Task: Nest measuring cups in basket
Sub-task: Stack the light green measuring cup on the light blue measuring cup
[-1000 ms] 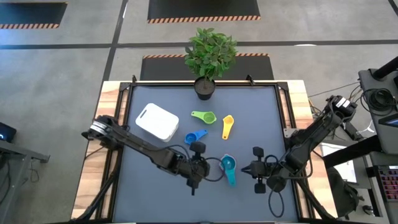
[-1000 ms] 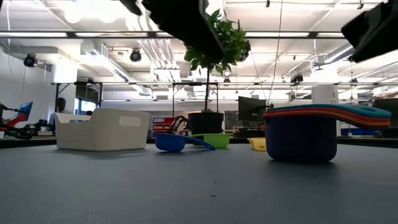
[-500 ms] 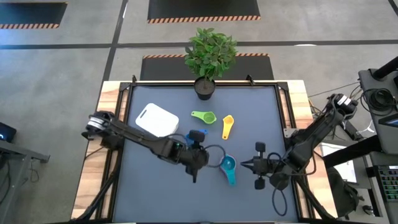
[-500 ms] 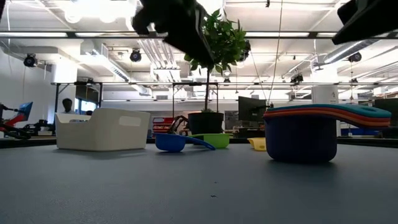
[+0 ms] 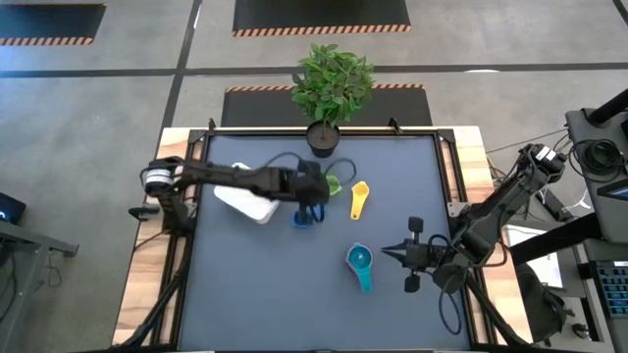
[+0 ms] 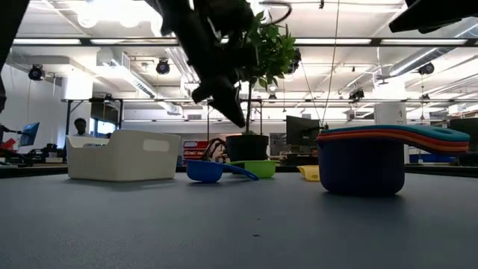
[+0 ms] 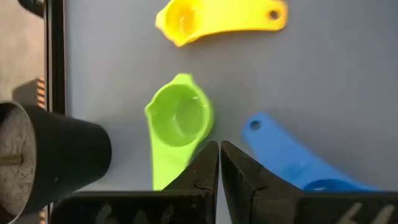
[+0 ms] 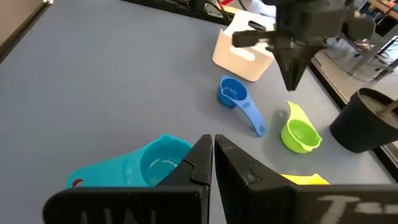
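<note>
basket (image 5: 247,192) sat big and white at the table's left, a rounded-square plastic bin with smooth sides, partly under the left arm in the high view. the black plant pot (image 5: 323,139) stood at the far edge, smooth and tapered, leafy plant above it.

the nested stack (image 6: 363,161) showed in the low view as a deep purple cup with thin teal, orange and red rims layered on top; from above only the glossy teal cup (image 5: 359,261) showed, handle toward the near edge. the blue cup (image 8: 236,97) lay just beside the basket, long flat handle with a hole. the green cup (image 7: 178,119) was round and shiny, close to the blue one but apart. the yellow cup (image 5: 359,200) lay flat, farther right, well clear.

left gripper (image 5: 312,192) hung above the blue and green cups, jaws closed to a sliver, gripping nothing. right gripper (image 5: 390,254) hovered right of the stack, fingers pressed nearly together, empty too.
</note>
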`<state>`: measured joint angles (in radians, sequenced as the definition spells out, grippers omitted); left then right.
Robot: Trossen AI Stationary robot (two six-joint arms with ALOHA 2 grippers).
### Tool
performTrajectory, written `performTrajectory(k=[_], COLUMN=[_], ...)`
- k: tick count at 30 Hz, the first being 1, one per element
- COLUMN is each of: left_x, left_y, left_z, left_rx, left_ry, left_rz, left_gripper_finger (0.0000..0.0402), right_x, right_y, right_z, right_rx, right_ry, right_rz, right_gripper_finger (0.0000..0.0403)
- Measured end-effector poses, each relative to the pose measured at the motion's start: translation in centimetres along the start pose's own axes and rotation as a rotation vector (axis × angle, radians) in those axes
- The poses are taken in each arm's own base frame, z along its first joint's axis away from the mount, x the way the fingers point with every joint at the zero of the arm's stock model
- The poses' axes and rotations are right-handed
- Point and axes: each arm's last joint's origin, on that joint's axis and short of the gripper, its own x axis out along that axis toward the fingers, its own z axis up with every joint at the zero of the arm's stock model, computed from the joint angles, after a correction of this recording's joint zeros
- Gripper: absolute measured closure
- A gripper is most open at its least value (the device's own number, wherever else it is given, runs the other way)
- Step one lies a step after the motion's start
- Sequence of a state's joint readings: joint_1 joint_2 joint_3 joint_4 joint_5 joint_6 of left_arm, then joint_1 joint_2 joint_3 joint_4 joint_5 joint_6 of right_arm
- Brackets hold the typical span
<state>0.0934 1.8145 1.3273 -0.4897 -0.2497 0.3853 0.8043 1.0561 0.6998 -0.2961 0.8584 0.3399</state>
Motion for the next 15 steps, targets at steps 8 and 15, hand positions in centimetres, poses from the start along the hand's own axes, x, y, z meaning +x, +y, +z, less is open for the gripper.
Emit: performTrajectory(k=[8, 15], left_x=[1.5, 1.8], left_y=[3.6, 4.1], left_z=[-2.8, -3.0], left_rx=[-0.061, -0.053], left_ry=[0.052, 0.035], left_rz=[-0.006, 0.007], left_gripper_finger=[0.0365, 0.0269], right_x=[0.1, 0.1], right_y=[0.1, 0.1], right_z=[-0.1, -0.1], right_rx=[-0.006, -0.007], right_ry=[0.003, 0.003], right_rz=[-0.006, -0.006], right_gripper_finger=[0.0394, 0.0394])
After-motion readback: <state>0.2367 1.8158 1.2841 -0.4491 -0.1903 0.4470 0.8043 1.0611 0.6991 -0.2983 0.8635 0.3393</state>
